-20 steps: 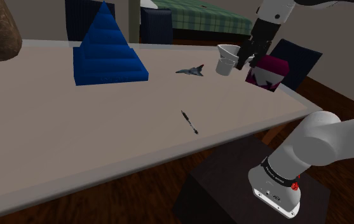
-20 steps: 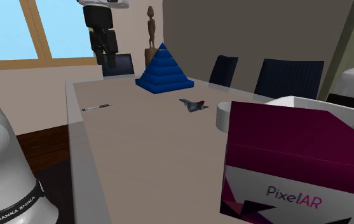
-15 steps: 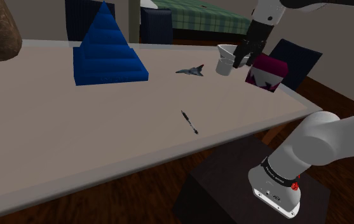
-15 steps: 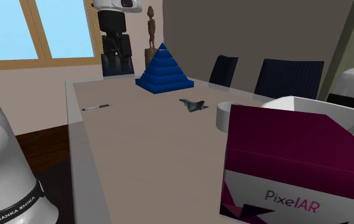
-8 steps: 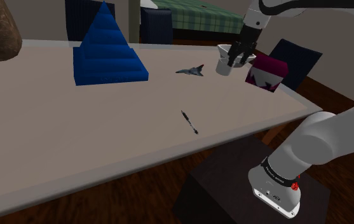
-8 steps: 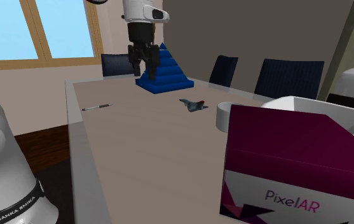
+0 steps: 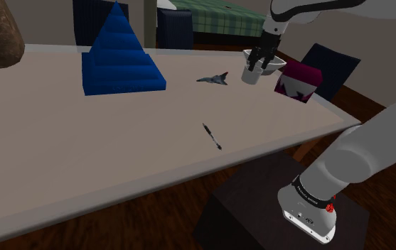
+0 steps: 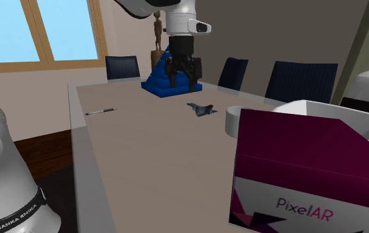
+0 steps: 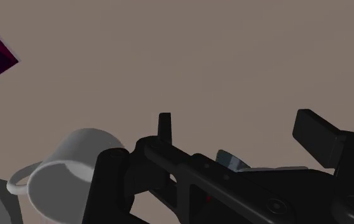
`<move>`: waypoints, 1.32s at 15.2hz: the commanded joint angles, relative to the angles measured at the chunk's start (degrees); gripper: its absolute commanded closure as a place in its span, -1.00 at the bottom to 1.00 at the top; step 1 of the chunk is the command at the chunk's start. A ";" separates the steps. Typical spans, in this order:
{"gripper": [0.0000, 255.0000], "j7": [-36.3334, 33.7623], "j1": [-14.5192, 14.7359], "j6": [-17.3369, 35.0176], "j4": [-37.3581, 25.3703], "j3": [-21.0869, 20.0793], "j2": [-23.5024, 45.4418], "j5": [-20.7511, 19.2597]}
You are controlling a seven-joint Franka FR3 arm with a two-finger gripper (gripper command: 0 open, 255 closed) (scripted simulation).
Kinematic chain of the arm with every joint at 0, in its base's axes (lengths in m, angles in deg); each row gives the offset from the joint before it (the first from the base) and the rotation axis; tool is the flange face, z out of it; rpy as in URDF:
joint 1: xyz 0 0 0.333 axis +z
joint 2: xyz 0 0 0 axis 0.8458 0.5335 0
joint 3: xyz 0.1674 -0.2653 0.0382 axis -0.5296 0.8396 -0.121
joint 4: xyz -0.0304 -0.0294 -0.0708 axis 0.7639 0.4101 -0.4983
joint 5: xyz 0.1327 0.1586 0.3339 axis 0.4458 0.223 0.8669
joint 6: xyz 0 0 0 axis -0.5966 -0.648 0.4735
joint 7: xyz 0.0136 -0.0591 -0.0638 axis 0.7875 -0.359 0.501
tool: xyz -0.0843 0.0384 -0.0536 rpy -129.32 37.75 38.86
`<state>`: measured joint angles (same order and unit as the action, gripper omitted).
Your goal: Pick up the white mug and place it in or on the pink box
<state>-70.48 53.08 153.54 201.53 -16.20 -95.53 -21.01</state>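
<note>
Wrist view first: what is the hand [image 9: 239,122] holding?
— Nothing. Its two fingers [image 9: 318,130] stand apart above the bare tabletop [image 9: 201,57], with a small toy jet [image 9: 228,159] below them.
And the white mug [image 9: 67,168]?
— Upright on the tabletop just beside the hand, outside the fingers, its handle turned away from them.
Which step, then?
— The approach, I'd judge; no grasp has been made.
What does the next move call for?
— Sliding sideways until the mug's wall sits between the fingers, then lowering and closing. Beyond that, the pink box [image 7: 299,82] waits near the mug, so the carry should be short.
</note>
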 commanded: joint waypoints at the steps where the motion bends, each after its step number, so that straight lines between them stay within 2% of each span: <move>1: -1.00 1.81 -0.43 0.80 -3.52 1.16 4.24 0.51; 7: -1.00 7.34 -2.52 2.22 -14.63 3.92 16.82 3.36; 12: -1.00 11.58 -5.46 1.46 -26.40 5.04 28.03 6.63; 20: -1.00 11.96 -5.72 6.76 -22.54 4.85 29.54 7.18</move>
<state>-58.47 47.33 159.33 178.28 -11.30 -66.25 -13.92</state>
